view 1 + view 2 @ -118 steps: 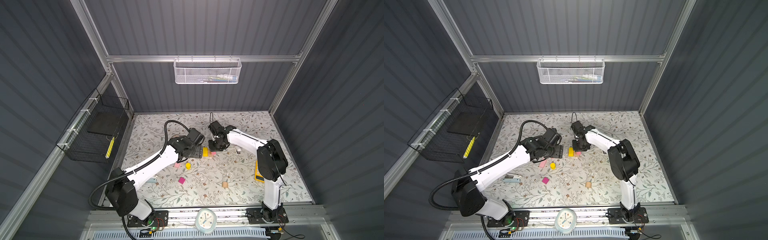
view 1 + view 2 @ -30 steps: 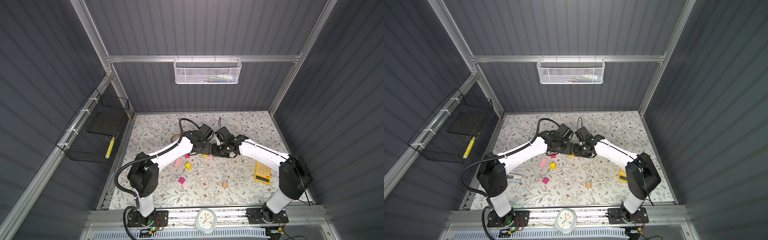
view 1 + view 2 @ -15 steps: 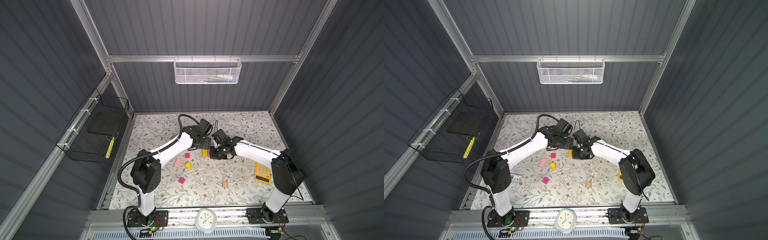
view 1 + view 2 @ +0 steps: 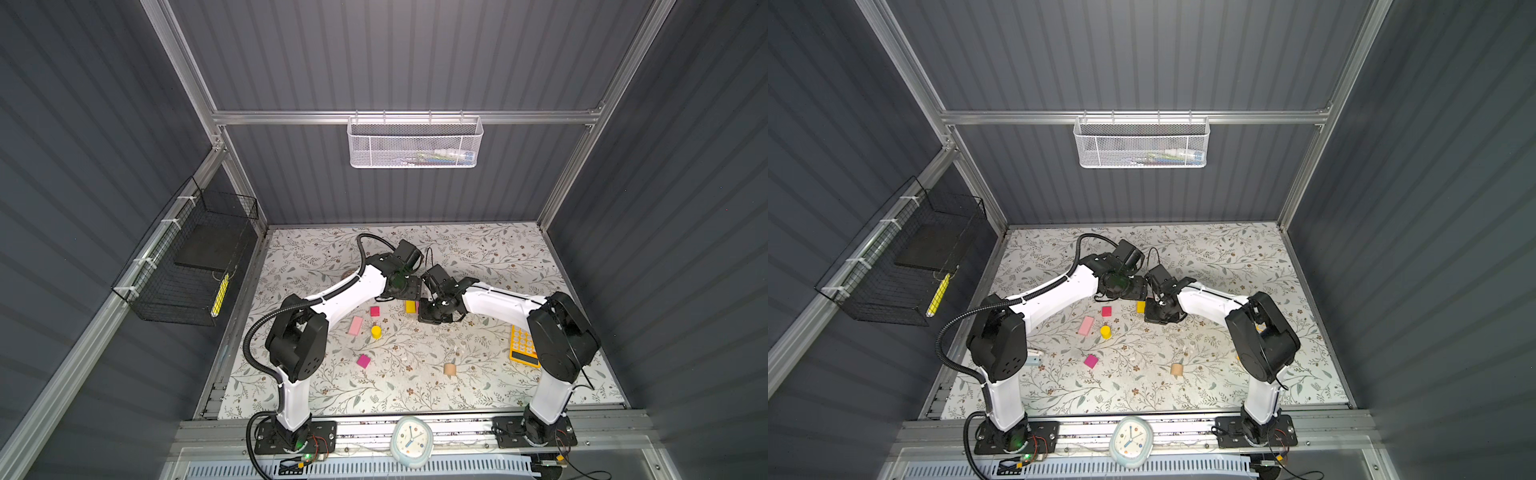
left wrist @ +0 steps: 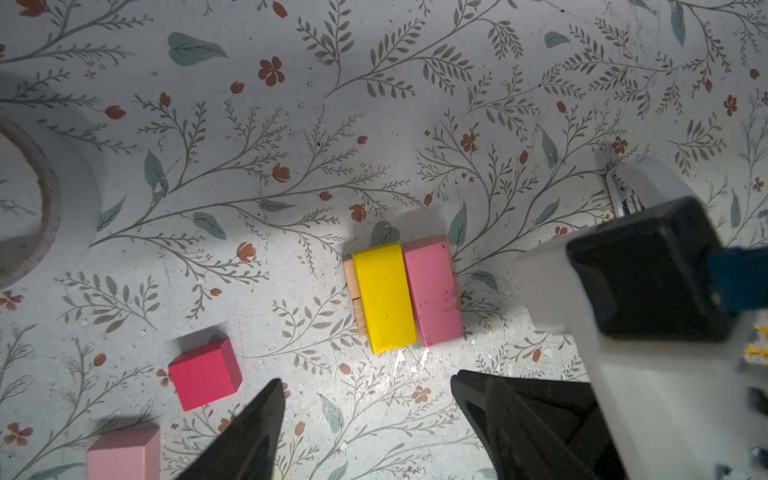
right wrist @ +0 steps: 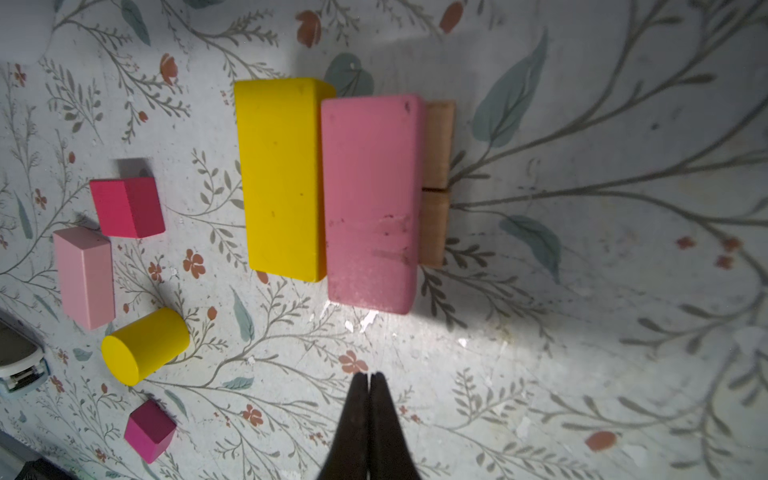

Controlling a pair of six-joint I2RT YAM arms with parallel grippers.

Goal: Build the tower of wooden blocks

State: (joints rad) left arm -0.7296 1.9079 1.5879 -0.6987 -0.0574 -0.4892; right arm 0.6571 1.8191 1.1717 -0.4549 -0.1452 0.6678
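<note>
Tower (image 6: 365, 195), two layers high, ahead of the closed, empty right gripper (image 6: 368, 376); left gripper (image 5: 365, 380) spread, empty; loose wood blocks (image 6: 85, 276) await stacking.

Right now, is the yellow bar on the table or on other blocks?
On blocks: the yellow bar lies atop tan blocks visible beneath.

Your top views: dim walls (image 4: 415, 62), bowed edges, mat (image 4: 478, 257) brightest in front of the yellow bar (image 4: 410, 306). Wrist views: light pool just beside that bar, soft shadows, right arm (image 5: 644, 291) blurred.
</note>
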